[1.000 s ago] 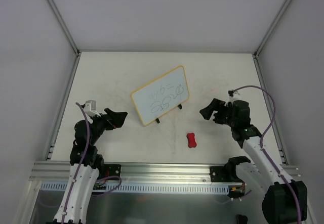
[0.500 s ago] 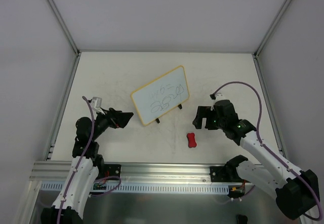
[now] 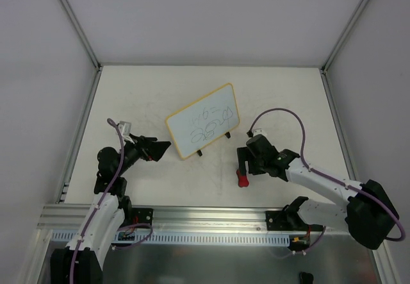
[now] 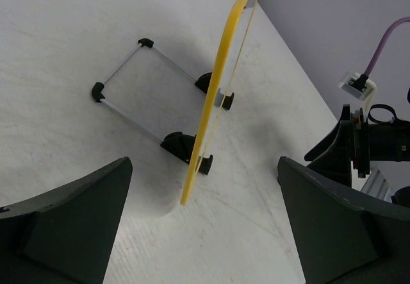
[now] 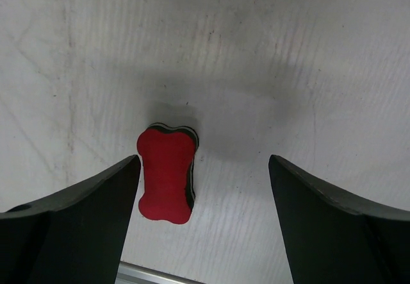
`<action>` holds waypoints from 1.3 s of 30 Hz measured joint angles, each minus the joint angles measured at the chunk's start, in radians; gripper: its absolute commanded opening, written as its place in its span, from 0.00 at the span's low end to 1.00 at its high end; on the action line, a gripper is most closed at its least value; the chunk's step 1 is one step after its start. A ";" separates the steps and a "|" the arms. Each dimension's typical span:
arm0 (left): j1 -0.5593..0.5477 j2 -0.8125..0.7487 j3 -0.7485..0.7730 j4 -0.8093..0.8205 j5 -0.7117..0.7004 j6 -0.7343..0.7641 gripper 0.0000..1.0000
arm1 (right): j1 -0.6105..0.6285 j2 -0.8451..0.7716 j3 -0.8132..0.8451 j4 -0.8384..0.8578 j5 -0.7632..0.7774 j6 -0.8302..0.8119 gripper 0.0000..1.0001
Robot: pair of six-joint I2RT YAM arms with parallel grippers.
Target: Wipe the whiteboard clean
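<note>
**Eraser under the right pincer, board not yet wiped**

Near the middle of the pale, scuffed surface [image 3: 147, 91] the whiteboard [image 3: 202, 129] stands propped at a tilt on two small black feet and a thin wire stand, with dark handwriting across its face. It looks thin, stiff and light, so I'd guess it slides or tips under a firm wipe. The yellow frame edge seems the safest place to steady it.

The left pincer [image 4: 204, 165] has its fingers spread wide, facing the board's edge and not touching it. The right pincer [image 5: 203, 162] hovers, also spread apart, over the eraser [image 5: 165, 175], which lies in front of the board. The eraser is a small red bone-shaped block with a dark layer beneath, and it looks soft and easy to pinch at its narrow waist.
</note>
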 measured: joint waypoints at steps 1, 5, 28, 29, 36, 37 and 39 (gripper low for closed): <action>0.000 0.033 0.004 0.017 0.001 0.001 0.99 | 0.005 0.019 0.000 0.000 0.008 0.006 0.81; -0.002 0.148 0.032 0.068 0.004 0.002 0.99 | 0.030 0.049 0.000 -0.002 0.027 0.038 0.80; -0.009 0.247 0.050 0.231 0.053 0.039 0.99 | 0.198 0.172 0.027 -0.015 0.097 0.212 0.60; -0.009 0.247 0.050 0.232 0.053 0.041 0.99 | 0.200 0.172 0.029 -0.014 0.099 0.215 0.58; -0.009 0.244 0.050 0.233 0.053 0.042 0.99 | 0.208 0.172 0.035 -0.031 0.121 0.227 0.48; -0.009 0.244 0.050 0.232 0.053 0.042 0.99 | 0.209 0.172 0.035 -0.035 0.124 0.229 0.45; -0.009 0.244 0.050 0.232 0.053 0.043 0.99 | 0.213 0.173 0.037 -0.041 0.128 0.233 0.45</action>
